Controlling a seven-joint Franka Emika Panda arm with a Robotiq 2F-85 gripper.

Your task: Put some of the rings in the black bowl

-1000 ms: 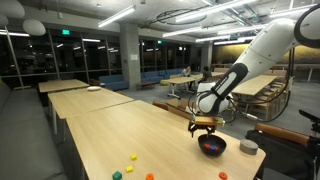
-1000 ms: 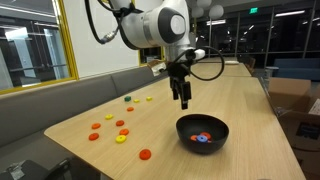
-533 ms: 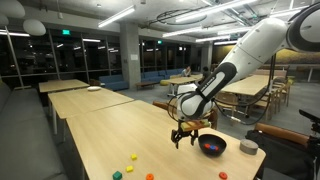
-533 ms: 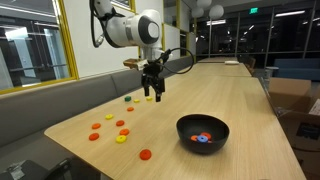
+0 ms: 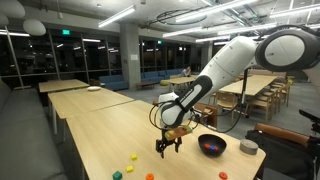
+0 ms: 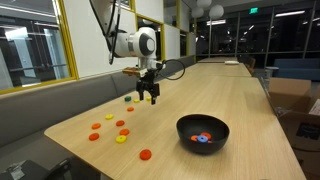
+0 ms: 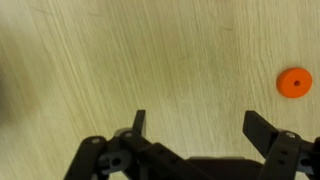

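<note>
- The tool (image 5: pixel 167 147) hangs just over the desk (image 5: pixel 108 128), jaws apart, near the black bowl (image 5: pixel 211 146).
- Rings (image 5: pixel 131 157) lie scattered toward the desk's near edge.

Remote op here. From my screen the arm (image 5: pixel 228 62) is glossy white all the way down: fat, rounded segments with darker bands at the joints. Just above the end effector (image 6: pixel 148 100) there's a flat orange-tan piece (image 6: pixel 133 71), and a thin black cable (image 6: pixel 176 66) loops off the wrist behind it. The end effector itself is plain black. In the wrist view it's two blunt dark fingers (image 7: pixel 139 123) on hinged linkage bars (image 7: pixel 105 160) with small round pivot pins.
</note>
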